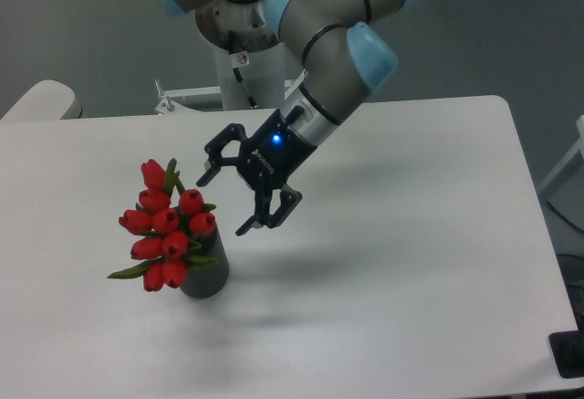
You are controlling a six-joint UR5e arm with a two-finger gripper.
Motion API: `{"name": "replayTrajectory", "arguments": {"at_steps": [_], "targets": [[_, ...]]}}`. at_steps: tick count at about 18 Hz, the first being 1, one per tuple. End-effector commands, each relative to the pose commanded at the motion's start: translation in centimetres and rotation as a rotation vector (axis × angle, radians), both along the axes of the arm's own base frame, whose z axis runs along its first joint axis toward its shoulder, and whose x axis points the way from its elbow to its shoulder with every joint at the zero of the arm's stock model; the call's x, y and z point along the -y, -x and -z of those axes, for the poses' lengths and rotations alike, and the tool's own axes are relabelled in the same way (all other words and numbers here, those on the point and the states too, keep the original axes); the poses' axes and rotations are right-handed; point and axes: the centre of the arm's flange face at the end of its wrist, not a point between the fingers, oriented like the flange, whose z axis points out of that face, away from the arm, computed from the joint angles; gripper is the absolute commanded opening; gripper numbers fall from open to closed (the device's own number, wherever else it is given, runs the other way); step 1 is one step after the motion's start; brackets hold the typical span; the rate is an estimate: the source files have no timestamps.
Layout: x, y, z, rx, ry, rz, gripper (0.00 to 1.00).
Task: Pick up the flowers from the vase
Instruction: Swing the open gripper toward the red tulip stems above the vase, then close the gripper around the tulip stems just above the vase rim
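Note:
The flowers (164,230), a tight bunch of red tulip buds with green leaves, stand in the vase (209,274), a small dark grey cylinder at the left of the white table. My gripper (222,204) is tilted sideways, pointing left toward the bunch, just to its right and slightly above the vase mouth. Its two black fingers are spread wide with nothing between them. One fingertip (201,178) sits above the buds' right side, the other (245,229) lower right of them. It touches neither flowers nor vase.
The arm's base (242,61) rises behind the table's far edge. A pale rounded object (36,100) sits off the table's far left corner. A black item (570,353) is at the right front corner.

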Motion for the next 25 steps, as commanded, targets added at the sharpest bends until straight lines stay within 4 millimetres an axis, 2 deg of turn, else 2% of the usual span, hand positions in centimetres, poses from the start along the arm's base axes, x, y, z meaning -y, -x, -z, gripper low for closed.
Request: {"name": "replayTrajectory", "arguments": {"at_steps": [12,15,25], "targets": [[-2.7,-3.5,1.3,-0.010,-0.064,0.080,1.00],[-2.7,-3.6,2.0,-0.001,-0.060,0.082,1.00],[-3.2,-3.3,2.3,0.006,-0.082,0.083,1.00]]}}
